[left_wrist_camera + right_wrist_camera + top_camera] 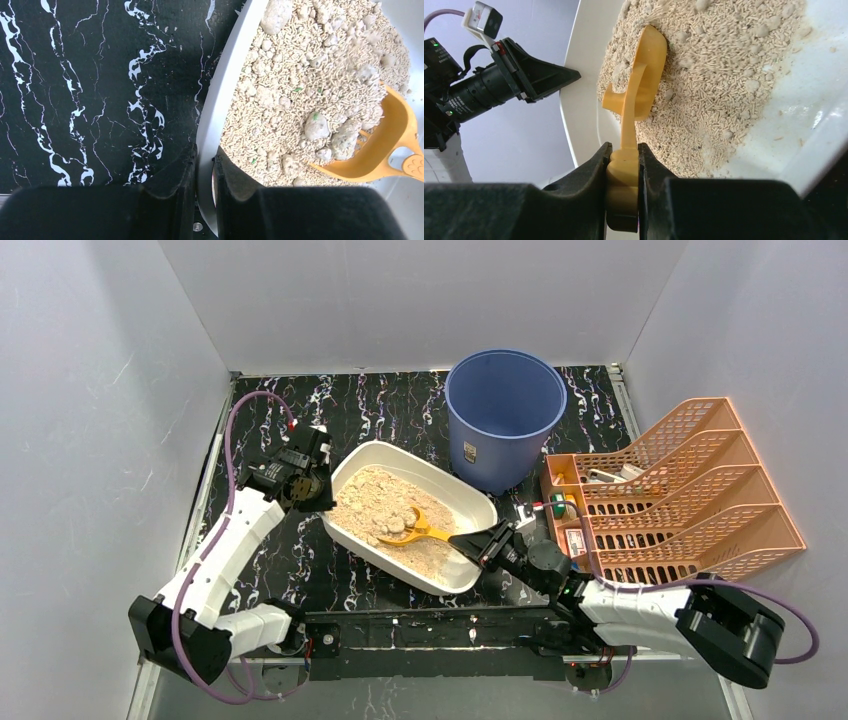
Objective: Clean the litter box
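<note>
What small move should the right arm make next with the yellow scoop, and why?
Probably lift the scoop gently, keeping it level. The right fingers are shut on its handle, its blade lies in the litter with clumps against it, and the left fingers pinch the litter box rim, so the box should stay put. The blue bucket stands just beyond.

Seen on the left arm and right arm: white shells on the long links, black housings at the joints. A mauve cable loops off each, up from the black base rail. The left gripper and right gripper are matte black with tapered fingers. A black lens camera sits just behind the left gripper, with a green light and a white tag.
</note>
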`<control>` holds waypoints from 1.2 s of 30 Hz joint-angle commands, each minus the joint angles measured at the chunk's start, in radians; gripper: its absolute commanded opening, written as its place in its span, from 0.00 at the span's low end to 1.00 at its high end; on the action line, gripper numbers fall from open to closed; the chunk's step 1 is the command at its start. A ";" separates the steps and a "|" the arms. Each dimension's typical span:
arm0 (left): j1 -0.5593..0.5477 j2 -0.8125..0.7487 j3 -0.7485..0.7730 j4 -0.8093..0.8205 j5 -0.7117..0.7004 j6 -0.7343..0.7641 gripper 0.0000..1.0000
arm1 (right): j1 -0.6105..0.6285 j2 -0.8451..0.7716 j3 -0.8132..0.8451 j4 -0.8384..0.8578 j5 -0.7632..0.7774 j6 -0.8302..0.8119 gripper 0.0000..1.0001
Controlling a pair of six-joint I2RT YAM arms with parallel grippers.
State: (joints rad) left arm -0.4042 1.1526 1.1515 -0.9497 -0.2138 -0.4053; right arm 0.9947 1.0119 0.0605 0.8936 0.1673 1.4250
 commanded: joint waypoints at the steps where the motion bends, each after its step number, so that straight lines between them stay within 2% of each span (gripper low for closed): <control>1: -0.004 -0.058 0.049 0.035 -0.048 -0.011 0.00 | -0.003 -0.083 -0.016 0.031 0.072 -0.025 0.01; 11: -0.004 -0.084 -0.063 0.059 -0.049 -0.011 0.00 | -0.004 -0.280 -0.104 -0.018 0.108 -0.044 0.01; 14: -0.004 -0.070 -0.099 0.079 -0.048 -0.033 0.00 | -0.005 -0.322 -0.110 -0.034 0.096 -0.072 0.01; 21: -0.004 -0.019 -0.162 0.115 -0.087 -0.059 0.00 | -0.005 -0.453 -0.175 -0.108 0.109 0.006 0.01; 24: -0.004 -0.001 -0.183 0.128 -0.106 -0.074 0.00 | -0.005 -0.490 -0.173 -0.097 0.088 -0.029 0.01; 25: -0.004 0.005 -0.186 0.136 -0.105 -0.074 0.01 | -0.004 -0.511 -0.165 -0.138 0.099 -0.017 0.01; 26: -0.004 0.010 -0.190 0.143 -0.108 -0.077 0.04 | -0.005 -0.531 -0.160 -0.200 0.111 0.013 0.01; 30: -0.004 0.031 -0.199 0.167 -0.097 -0.088 0.11 | -0.005 -0.531 -0.158 -0.136 0.085 -0.010 0.01; 32: -0.004 0.035 -0.203 0.174 -0.093 -0.090 0.17 | -0.004 -0.563 -0.140 -0.243 0.114 0.019 0.01; 35: -0.004 0.039 -0.204 0.178 -0.100 -0.088 0.28 | -0.006 -0.550 -0.152 -0.166 0.066 0.010 0.01; 36: -0.004 0.040 -0.202 0.178 -0.103 -0.084 0.30 | -0.005 -0.564 -0.140 -0.209 0.070 0.004 0.01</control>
State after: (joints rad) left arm -0.4076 1.1957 0.9413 -0.8062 -0.2863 -0.4721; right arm 0.9939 0.4751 0.0101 0.6056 0.2497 1.4151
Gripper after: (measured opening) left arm 0.260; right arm 0.280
